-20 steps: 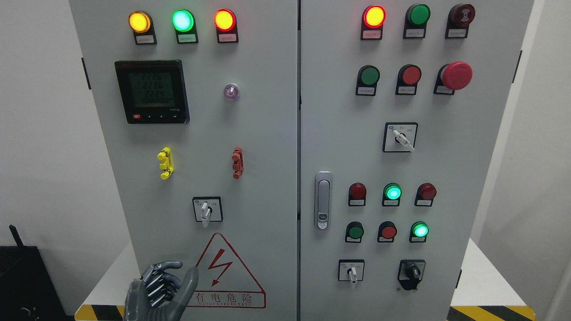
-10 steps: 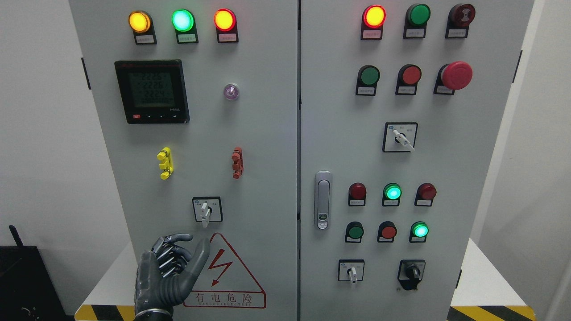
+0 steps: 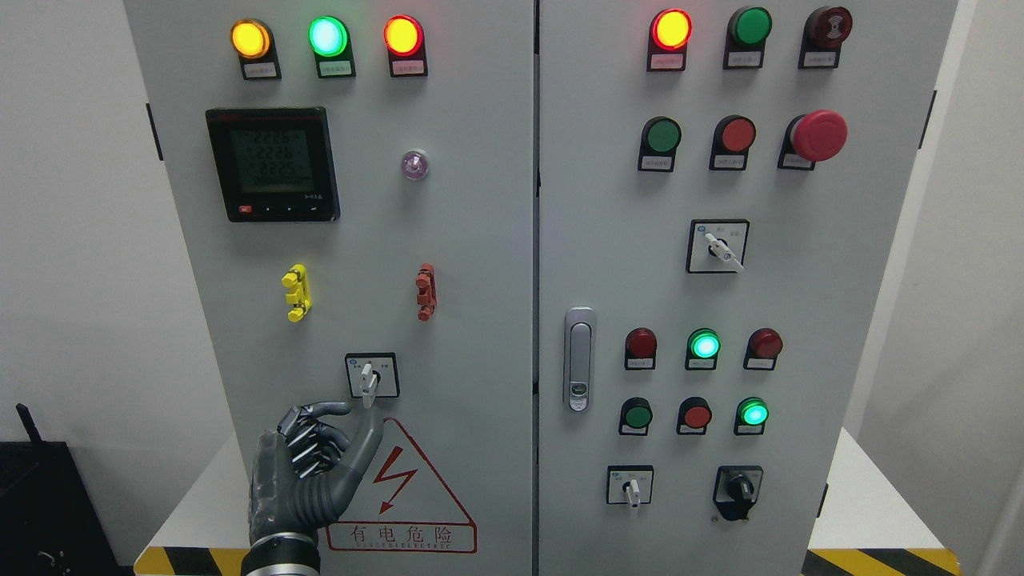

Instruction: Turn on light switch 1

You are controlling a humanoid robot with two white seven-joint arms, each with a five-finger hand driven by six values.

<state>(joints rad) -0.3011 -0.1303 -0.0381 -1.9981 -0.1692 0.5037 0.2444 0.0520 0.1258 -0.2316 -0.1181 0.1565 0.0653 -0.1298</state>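
Head view: grey cabinet [image 3: 472,240] on white table [image 3: 872,504], white walls [image 3: 72,240].

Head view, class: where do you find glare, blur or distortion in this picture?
Head view: the lit lamps, such as the green lamp, bloom and wash out; the meter screen digits are faint; label print is too small to read; the left hand looks sharp, unblurred; the cabinet edges lean, suggesting wide-angle distortion.

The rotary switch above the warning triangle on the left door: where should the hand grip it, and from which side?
Grip the white lever of the rotary switch, not its square plate. It hangs straight down from the hub, so pinch its flat sides from below, thumb on one side and fingers on the other. The left hand sits just beneath it, fingers loosely curled, holding nothing.
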